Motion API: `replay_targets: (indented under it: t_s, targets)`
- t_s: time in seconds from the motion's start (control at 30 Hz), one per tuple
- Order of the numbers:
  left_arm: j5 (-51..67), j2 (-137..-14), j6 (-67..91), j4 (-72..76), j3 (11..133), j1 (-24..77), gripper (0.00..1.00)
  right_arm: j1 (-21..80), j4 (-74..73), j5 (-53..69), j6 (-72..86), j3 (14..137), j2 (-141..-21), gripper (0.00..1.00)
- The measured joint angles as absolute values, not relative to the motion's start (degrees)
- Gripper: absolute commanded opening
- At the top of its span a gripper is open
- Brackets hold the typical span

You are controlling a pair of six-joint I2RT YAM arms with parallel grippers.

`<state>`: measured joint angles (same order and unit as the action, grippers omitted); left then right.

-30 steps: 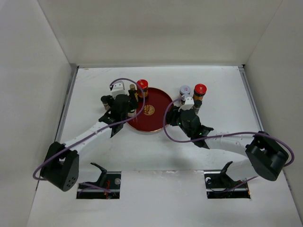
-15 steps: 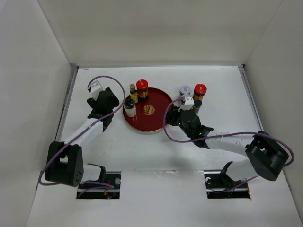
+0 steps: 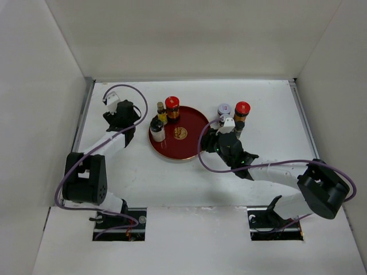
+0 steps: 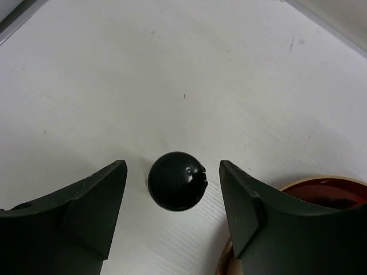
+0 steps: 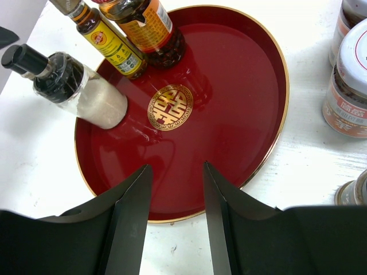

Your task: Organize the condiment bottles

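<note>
My left gripper (image 4: 172,172) is open, its fingers on either side of a small bottle's round black cap (image 4: 176,188), not touching it. In the top view this gripper (image 3: 128,118) is left of the red tray (image 3: 192,123) and hides that bottle. On the tray stand a red-capped amber jar (image 3: 172,105), a slim yellowish bottle (image 3: 161,113) and a black-capped bottle with a pale body (image 3: 156,129). My right gripper (image 5: 176,166) is open and empty above the tray's right edge. A white-lidded jar (image 3: 224,109) and a red-capped jar (image 3: 242,109) stand right of the tray.
More jars (image 5: 348,86) stand close to the tray's right rim, partly hidden by my right arm in the top view. White walls enclose the table; the left wall's edge (image 3: 80,132) is near my left arm.
My left gripper has moved away from the black-capped pale bottle on the tray's left side, left and a little down. My right arm has not moved.
</note>
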<state>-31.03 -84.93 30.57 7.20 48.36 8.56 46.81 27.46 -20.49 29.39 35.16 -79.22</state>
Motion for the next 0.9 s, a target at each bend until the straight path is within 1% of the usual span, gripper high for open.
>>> replay_targets:
  t_s: [0.07,0.1,0.27,0.33,0.37,0.47,0.53,0.7,0.8,0.9]
  targets:
    - [-30.89,-86.59,30.44,7.25,48.90,8.25,0.61,46.81,27.46,-20.49,29.39,35.16,-79.22,0.48]
    - [-30.70,-87.37,30.41,7.22,49.25,8.21,0.59,46.81,27.46,-20.47,29.39,35.16,-79.22,0.48]
    - [-29.71,-89.41,30.20,7.38,50.00,8.32,0.37,46.81,27.44,-20.45,29.39,35.20,-79.77,0.48]
    - [-29.71,-89.43,29.98,7.44,50.02,8.32,0.31,46.81,27.46,-20.34,29.39,35.20,-79.92,0.48]
    - [-29.74,-89.38,30.06,7.42,50.02,8.32,0.29,46.81,27.44,-20.27,29.39,35.20,-79.99,0.48]
    - [-29.80,-88.12,30.06,7.44,49.01,8.38,0.27,46.81,27.46,-20.08,29.39,35.20,-80.05,0.48]
    - [-30.11,-84.88,30.13,7.09,46.63,8.82,0.27,46.81,27.46,-20.05,29.39,35.20,-80.05,0.48]
    - [-31.33,-70.48,30.22,2.72,40.82,12.80,0.27,46.81,27.46,-19.90,29.39,35.20,-80.07,0.48]
    - [-31.51,-61.60,30.22,-1.45,39.81,17.21,0.27,46.81,27.46,-19.86,29.39,35.20,-80.07,0.48]
    - [-31.53,-55.46,30.44,-5.61,39.48,21.17,0.27,46.81,27.46,-19.81,29.39,35.20,-80.07,0.48]
